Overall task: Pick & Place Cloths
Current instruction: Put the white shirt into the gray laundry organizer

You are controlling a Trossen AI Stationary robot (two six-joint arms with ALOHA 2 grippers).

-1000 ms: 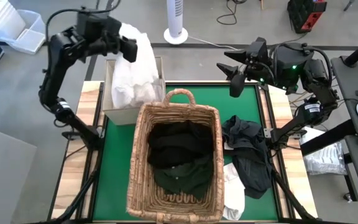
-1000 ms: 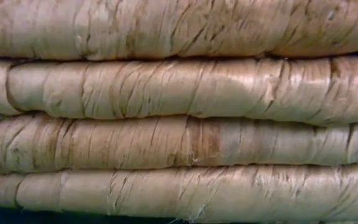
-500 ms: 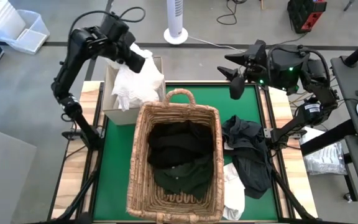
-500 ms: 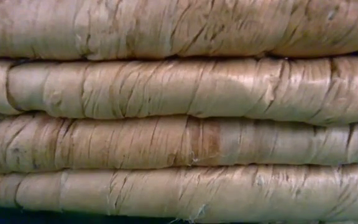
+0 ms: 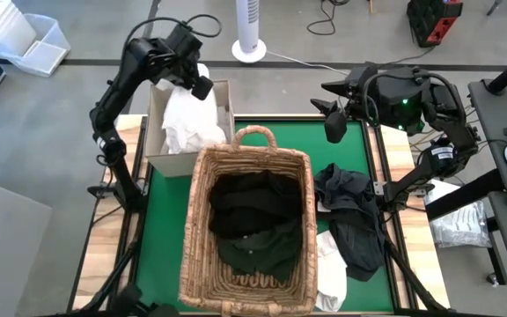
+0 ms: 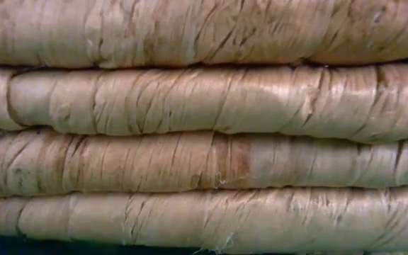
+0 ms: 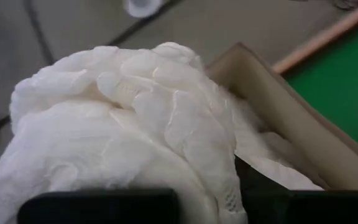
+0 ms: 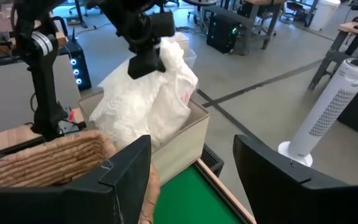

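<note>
My left gripper [image 5: 196, 81] hangs over the open cardboard box [image 5: 152, 132] at the table's far left, shut on a white cloth [image 5: 187, 123]. That cloth fills the left wrist view [image 7: 135, 124]. My right gripper [image 5: 328, 110] waits open above the mat's far right part, its fingers apart in its wrist view [image 8: 191, 180]. The wicker basket [image 5: 196, 229] holds dark cloths [image 5: 253, 220]. A dark grey cloth [image 5: 355, 220] and a white cloth [image 5: 328, 269] lie on the mat to the basket's right. My left gripper [image 8: 146, 59] holds the white cloth by its bunched top [image 8: 169, 59], coming from above and pointing down. The cloth hangs below the fingers, and its lower part [image 8: 135, 118] sits inside the box [image 8: 188, 146]. A fingertip shows in front of the fabric.
The bright green mat [image 5: 165, 229] covers the table. The basket's handle [image 5: 253, 132] stands up just beside the box. Wicker [image 6: 204, 127] fills the low view. A white fan [image 5: 249, 35] stands on the floor beyond the table.
My left gripper has moved down, ending above the box, still shut on the white cloth. The cloth, which hung spread over the box's far side, has sunk and now bunches inside the box.
</note>
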